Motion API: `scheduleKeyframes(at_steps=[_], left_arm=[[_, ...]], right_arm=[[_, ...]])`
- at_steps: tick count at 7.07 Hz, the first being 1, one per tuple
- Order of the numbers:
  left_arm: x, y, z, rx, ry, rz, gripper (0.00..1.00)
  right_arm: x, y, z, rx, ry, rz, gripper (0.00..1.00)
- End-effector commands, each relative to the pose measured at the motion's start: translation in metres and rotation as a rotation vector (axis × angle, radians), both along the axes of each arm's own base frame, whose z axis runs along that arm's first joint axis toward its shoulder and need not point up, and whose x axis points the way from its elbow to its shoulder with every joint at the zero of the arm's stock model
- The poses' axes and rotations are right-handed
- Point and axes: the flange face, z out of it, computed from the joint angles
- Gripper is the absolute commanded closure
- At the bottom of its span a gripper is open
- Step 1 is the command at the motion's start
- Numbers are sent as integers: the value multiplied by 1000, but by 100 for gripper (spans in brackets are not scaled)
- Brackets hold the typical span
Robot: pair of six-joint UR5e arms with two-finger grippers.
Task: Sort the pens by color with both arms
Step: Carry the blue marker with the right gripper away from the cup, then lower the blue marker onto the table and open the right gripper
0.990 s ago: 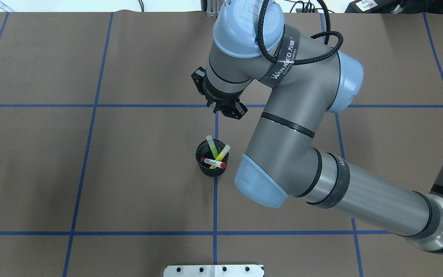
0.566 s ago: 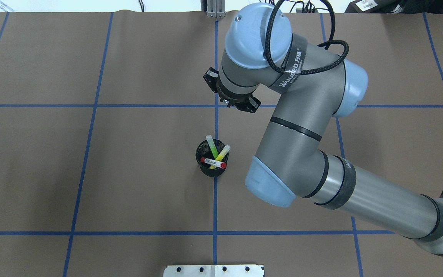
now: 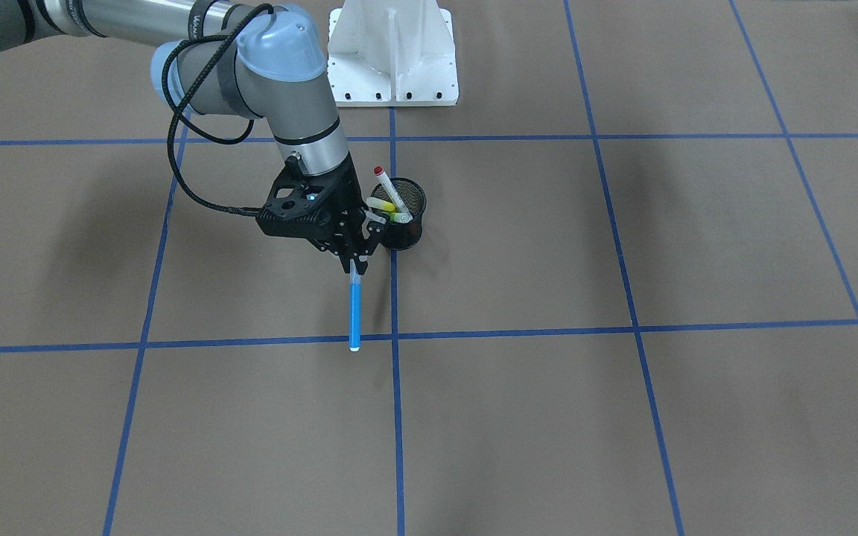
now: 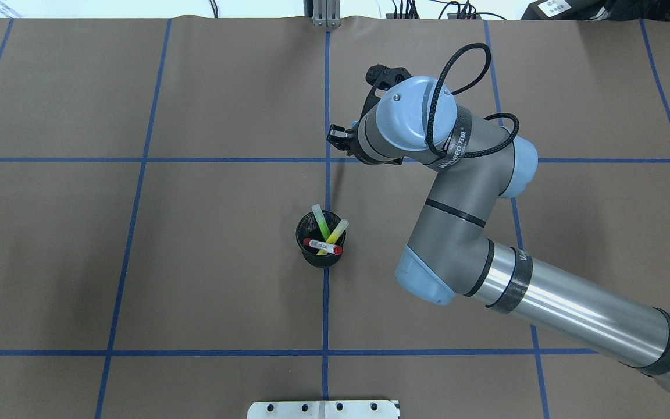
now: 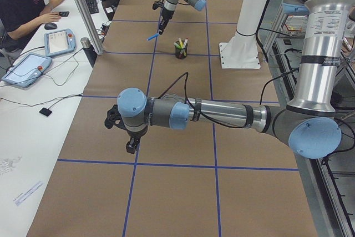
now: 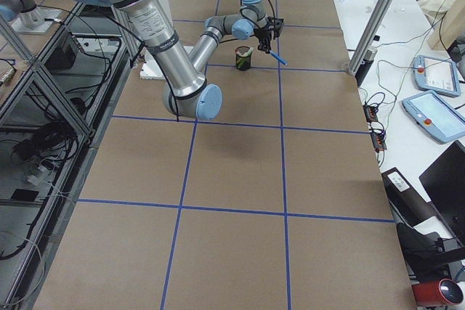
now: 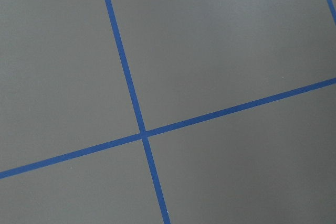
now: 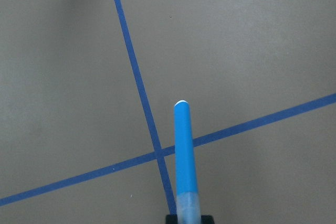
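Three slim markers, the green pen [image 4: 321, 224], yellow pen [image 4: 338, 231] and red-capped white pen [image 4: 323, 245], sit in the black mesh cup [image 4: 312, 259] while the right black two-finger gripper [image 3: 355, 260], clamped on the slim blue pen [image 3: 355, 313] beside it, should next, I think, lay it down apart; whether the left gripper [image 5: 132, 147] is open I cannot tell.

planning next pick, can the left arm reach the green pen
Probably yes: the green pen pokes out of the cup, with only bare table between it and the left end effector.
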Motion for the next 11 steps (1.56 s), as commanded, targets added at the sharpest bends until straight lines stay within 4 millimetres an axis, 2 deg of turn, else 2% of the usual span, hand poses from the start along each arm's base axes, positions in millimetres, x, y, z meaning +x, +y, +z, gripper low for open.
scheduleKeyframes(at_steps=[1,2,3,4,5,6,7,9,11], left_arm=[[0,0,0,1,0,0,1],[0,0,0,1,0,0,1],[0,0,0,1,0,0,1],[0,0,0,-1,0,0,1],[0,0,0,0,0,0,1],[0,0,0,-1,0,0,1],[0,0,0,-1,0,-1,1],[6,-9,-13,-25,7,-25,1],[28,-29,-38,-53,24,-40,1]], right_arm=[[-13,-15,9,36,57,16,99],[-14,-16,12,52,74,0,98],[-14,-16,14,88,101,-34,87],[-16,-16,20,100,119,-50,48],[-17,-16,21,99,122,-53,26],[-17,-15,19,100,118,-53,20],[-17,-15,20,99,122,-53,1],[-9,-18,22,154,142,-136,1],[41,-35,44,205,137,-282,1]])
